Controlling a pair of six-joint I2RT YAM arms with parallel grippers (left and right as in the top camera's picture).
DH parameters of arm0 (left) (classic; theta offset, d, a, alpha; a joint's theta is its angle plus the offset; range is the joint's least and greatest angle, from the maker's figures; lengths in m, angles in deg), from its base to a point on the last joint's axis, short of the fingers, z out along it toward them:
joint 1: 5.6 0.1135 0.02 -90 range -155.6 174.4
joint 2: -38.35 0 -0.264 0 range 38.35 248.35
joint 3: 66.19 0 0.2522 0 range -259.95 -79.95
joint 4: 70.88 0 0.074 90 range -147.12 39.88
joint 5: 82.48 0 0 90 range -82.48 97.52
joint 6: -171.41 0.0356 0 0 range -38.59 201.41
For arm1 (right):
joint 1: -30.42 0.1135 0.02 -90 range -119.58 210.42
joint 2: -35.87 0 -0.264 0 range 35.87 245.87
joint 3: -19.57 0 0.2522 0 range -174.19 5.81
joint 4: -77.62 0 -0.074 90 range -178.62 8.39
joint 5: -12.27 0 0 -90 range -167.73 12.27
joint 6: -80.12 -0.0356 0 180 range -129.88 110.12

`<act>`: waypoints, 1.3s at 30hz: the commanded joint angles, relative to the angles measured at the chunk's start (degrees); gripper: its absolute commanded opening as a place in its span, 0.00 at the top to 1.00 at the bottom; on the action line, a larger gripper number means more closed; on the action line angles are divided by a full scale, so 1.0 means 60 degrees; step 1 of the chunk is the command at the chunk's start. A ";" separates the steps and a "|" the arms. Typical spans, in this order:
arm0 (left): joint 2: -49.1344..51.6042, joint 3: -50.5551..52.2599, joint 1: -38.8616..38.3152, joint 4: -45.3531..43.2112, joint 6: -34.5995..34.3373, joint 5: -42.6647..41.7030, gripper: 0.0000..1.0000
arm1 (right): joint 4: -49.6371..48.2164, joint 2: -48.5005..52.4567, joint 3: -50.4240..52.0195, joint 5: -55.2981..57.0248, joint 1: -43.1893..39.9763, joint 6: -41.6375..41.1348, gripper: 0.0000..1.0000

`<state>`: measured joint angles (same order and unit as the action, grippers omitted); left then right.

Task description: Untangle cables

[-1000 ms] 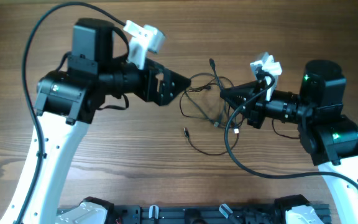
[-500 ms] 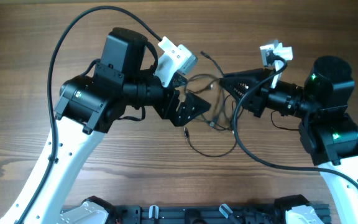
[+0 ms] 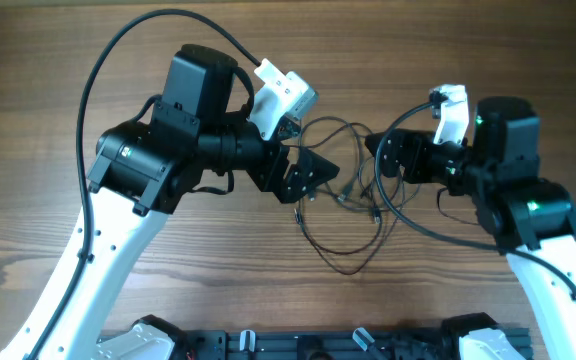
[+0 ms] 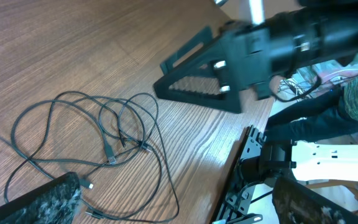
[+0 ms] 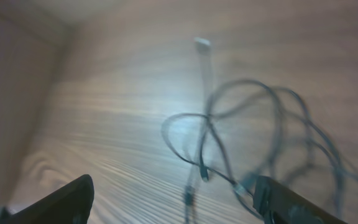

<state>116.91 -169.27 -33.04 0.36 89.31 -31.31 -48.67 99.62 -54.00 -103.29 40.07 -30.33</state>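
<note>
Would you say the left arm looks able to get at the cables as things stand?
Probably yes: the left pincer hangs open well above the cables, which lie loose on the table, with nothing between them.

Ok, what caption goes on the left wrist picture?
Tangled black cables lie on the wooden table near the right gripper.

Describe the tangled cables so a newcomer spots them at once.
On the brown wooden table, look between the black left arm and right arm. The thin black wires lie there in loose overlapping loops, far thinner than the thick black cable arching off the left arm.
</note>
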 commanded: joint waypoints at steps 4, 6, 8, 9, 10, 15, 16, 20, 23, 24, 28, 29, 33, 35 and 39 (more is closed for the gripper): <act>0.0036 -0.0117 -0.0025 -0.0022 0.0186 0.0240 0.00 | 0.0543 0.1297 -0.0138 0.0867 -0.0022 0.0160 0.12; 0.0036 -0.0117 -0.0025 -0.0004 0.0186 0.0342 0.00 | 0.0528 0.1727 -0.0138 0.0867 -0.0022 0.0193 0.11; 0.0036 -0.0117 -0.0025 0.0022 0.0186 0.0423 0.00 | 0.0499 0.2204 -0.0138 0.0867 -0.0022 0.0357 0.11; 0.0036 -0.0117 -0.0025 0.0040 0.0186 0.0419 0.00 | 0.0506 0.2473 -0.0138 0.0863 -0.0022 0.0375 0.11; 0.0036 -0.0117 -0.0025 0.0044 0.0186 0.0419 0.00 | 0.0532 0.2721 -0.0138 0.0860 -0.0022 0.0368 0.11; 0.0036 -0.0117 -0.0025 0.0040 0.0186 0.0423 0.00 | 0.0579 0.3574 -0.0138 0.0885 -0.0022 0.0375 0.11; 0.0036 -0.0117 -0.0025 0.0044 0.0186 0.0423 0.00 | 0.0612 0.3759 -0.0138 0.1107 -0.0022 0.0375 0.11; 0.0036 -0.0117 -0.0025 0.0044 0.0186 0.0419 0.00 | 0.0816 0.4025 -0.0135 0.1705 -0.0022 0.0379 0.11; 0.0036 -0.0117 -0.0025 0.0044 0.0186 0.0419 0.00 | 0.0940 0.4164 -0.0102 0.2047 -0.0022 0.0375 0.11; 0.0036 -0.0117 -0.0025 0.0044 0.0186 0.0419 0.00 | 0.0962 0.4200 -0.0047 0.2277 -0.0022 0.0364 0.11; 0.0036 -0.0117 -0.0025 0.0047 0.0186 0.0419 0.00 | 0.1082 0.4200 0.0160 0.3297 -0.0025 -0.0295 0.10; 0.0036 -0.0117 -0.0025 0.0047 0.0186 0.0419 0.00 | 0.1118 0.4200 0.0204 0.3384 -0.0025 -0.0361 0.09; 0.0036 -0.0117 -0.0025 0.0047 0.0186 0.0419 0.00 | 0.1147 0.4218 0.0244 0.3490 -0.0025 -0.0342 0.08; 0.0036 -0.0117 -0.0025 0.0047 0.0186 0.0419 0.00 | 0.1104 0.4218 0.0313 0.3592 -0.0025 -0.0346 0.08; 0.0036 -0.0117 -0.0025 0.0080 0.0186 0.0419 0.00 | 0.0736 0.4218 0.0721 0.3621 -0.0040 -0.0361 0.07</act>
<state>116.89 -169.27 -33.04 0.60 89.33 -29.17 -42.75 123.79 -52.12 -83.44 40.07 -31.62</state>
